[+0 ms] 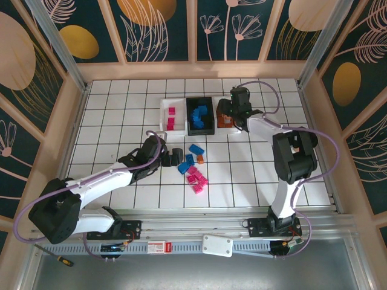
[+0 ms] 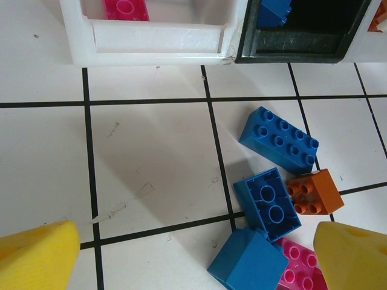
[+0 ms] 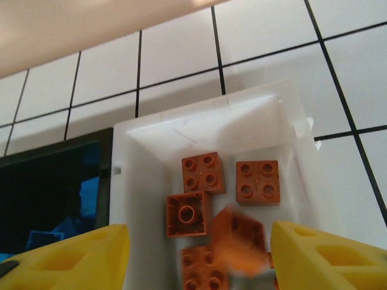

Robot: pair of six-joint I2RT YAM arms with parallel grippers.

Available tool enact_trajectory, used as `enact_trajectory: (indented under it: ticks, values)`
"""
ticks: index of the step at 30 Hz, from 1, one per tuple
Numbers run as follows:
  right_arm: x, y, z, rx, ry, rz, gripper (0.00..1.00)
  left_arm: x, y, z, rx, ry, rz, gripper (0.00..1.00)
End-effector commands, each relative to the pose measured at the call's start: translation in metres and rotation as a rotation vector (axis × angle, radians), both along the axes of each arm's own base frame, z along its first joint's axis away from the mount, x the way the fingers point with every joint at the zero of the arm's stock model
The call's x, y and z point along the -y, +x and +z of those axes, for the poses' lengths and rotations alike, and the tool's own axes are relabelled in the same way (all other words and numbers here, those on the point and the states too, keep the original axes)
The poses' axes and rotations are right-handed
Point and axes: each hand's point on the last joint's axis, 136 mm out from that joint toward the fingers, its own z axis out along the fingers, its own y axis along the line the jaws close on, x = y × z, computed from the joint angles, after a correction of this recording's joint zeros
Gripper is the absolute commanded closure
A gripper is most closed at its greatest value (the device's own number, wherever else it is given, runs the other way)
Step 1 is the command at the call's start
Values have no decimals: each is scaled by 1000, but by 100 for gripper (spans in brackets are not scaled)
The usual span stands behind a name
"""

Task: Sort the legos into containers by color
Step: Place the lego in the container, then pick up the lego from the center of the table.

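Left wrist: left tool [image 2: 193,260] spread, empty, beside legos [image 2: 268,202]; right tool [image 3: 196,257] spread, empty, above tray [image 3: 199,115].

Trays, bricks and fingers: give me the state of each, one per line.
Left white tray: holds pink bricks.
Black tray: holds blue bricks.
Right white tray: holds orange bricks.
Loose bricks: blue, pink and orange, unsorted on the table.
Left fingers: open, empty, beside the loose bricks.
Right fingers: open above the right white tray, one blurred orange brick below.
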Motion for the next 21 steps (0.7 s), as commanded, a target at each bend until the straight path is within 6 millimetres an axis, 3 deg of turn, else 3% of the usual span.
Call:
enact_trajectory:
  ticks: [1, 3, 6, 13, 17, 21]
  values:
    - [-8, -6, 38, 69, 18, 35, 36, -5, 1, 3, 3, 0, 27, 1]
    - [-17, -29, 46, 84, 19, 61, 35, -6, 0, 3, 6, -1, 29, 1]
    - [-40, -78, 38, 75, 5, 130, 35, -7, 0, 3, 8, -1, 31, 1]
    - [-101, -190, -31, -91, 13, 385, 34, -8, -1, 2, 8, 1, 32, 1]
    - [-114, -219, -56, -142, 1, 452, 34, -10, -2, -1, 5, 1, 37, 1]
    - [-114, -225, -74, -175, 1, 458, 36, -8, -5, -5, -4, -8, 28, 1]
